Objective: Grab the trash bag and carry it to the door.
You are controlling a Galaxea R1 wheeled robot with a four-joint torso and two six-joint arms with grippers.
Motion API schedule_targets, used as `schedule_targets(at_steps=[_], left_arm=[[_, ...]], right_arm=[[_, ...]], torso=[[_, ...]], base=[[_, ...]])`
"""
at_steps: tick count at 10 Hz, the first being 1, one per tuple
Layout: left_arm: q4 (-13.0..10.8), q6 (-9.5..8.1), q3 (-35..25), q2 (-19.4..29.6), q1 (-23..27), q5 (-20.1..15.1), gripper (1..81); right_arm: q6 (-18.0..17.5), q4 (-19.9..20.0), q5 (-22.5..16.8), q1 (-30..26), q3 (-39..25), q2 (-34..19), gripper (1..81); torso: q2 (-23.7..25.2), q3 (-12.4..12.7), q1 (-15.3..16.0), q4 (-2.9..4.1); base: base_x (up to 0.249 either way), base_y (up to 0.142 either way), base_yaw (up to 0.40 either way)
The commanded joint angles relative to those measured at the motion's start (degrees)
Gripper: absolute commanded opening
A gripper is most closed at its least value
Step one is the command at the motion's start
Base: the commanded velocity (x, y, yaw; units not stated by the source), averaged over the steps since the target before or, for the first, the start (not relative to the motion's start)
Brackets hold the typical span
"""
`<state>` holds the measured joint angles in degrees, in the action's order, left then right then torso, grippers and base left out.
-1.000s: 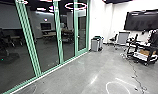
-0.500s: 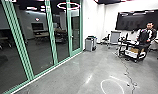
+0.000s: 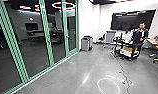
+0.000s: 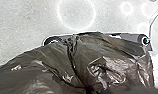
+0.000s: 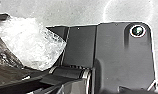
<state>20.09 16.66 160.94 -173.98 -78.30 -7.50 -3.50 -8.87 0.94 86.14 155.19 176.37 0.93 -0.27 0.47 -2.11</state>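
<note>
The dark trash bag (image 4: 110, 55) is seen partly covering the robot's wide plate (image 5: 122, 57), beside crumpled pale plastic (image 5: 32, 42), above the gray floor (image 3: 70, 77), while whether the left or right jaws are apart, together or clamped cannot be told.

There is one person (image 3: 138, 35), one cart (image 3: 128, 56), one large screen (image 3: 122, 21), one dark bag (image 4: 57, 58).

free: floor (image 3: 67, 77) ahead | left: glass wall (image 3: 32, 56) blocks | right: cart (image 3: 129, 53), cable (image 3: 123, 71) in way
</note>
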Motion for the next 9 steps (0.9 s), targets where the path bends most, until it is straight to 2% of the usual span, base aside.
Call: schedule_targets(at_steps=[1, 9], left_arm=[[-0.05, 0.30, 0.17, 0.30, 4.07, -3.76, 1.0], [0.30, 0.30, 0.17, 0.48, 4.07, -3.23, 1.0]], right_arm=[[0.16, -0.62, -2.96, -3.12, -0.42, 0.76, 81.1], [0.16, -0.62, -2.96, -3.12, -0.51, 0.76, 81.1]], torso=[[0.00, 0.00, 0.00, 0.00], [0.00, 0.00, -0.02, 0.00]], base=[[0.000, 0.000, 0.000], [0.000, 0.000, 0.000]])
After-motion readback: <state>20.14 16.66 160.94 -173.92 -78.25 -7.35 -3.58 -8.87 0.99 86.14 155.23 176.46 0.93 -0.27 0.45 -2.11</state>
